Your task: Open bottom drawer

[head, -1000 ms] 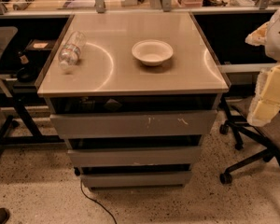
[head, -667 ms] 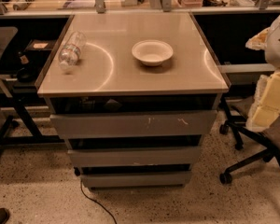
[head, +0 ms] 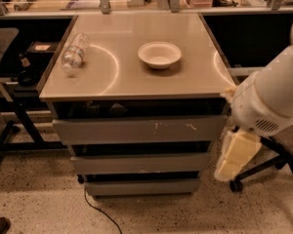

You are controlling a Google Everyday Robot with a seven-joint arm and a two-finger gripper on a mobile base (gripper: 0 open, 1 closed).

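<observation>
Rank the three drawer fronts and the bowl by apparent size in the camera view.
1. top drawer front
2. middle drawer front
3. bottom drawer front
4. bowl
Lower fronts sit farther away, so true sizes are unsure. The gripper hangs right of the drawers.

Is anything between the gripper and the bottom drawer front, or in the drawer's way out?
Nothing visible. The pale gripper hangs right of the cabinet, apart from the slim grey metal bottom drawer front. Only a thin black cable lies on the floor below it.
</observation>
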